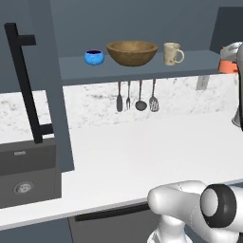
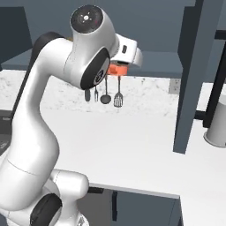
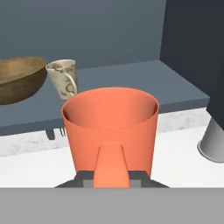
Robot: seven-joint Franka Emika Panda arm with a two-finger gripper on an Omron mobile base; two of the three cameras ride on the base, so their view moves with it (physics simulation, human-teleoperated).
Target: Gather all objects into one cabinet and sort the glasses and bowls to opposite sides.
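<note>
On the shelf [image 1: 199, 64] of the open slate-blue cabinet stand, from left to right, a small blue bowl [image 1: 94, 57], a wide wooden bowl [image 1: 132, 52] and a beige mug [image 1: 172, 53]. My gripper [image 3: 111, 176] is shut on the handle of the orange-red cup [image 3: 109, 124], one finger on each side of it. I hold the cup [image 1: 228, 64] upright at shelf height, right of the mug [image 3: 63, 78] and in front of the shelf's right end. In the right base view the cup [image 2: 118, 69] hangs under my white hand [image 2: 127, 49]. The cabinet door [image 1: 47, 80] stands open at the left, its black bar handle [image 1: 24, 80] facing me.
Kitchen utensils [image 1: 137, 97] hang on the marble wall under the shelf. The white counter [image 1: 142, 152] lies below. A grey metal vessel [image 2: 216, 128] stands on the counter at the right. A second open door [image 2: 194, 75] rises beside it. A dark grey sink [image 1: 28, 173] sits at the left.
</note>
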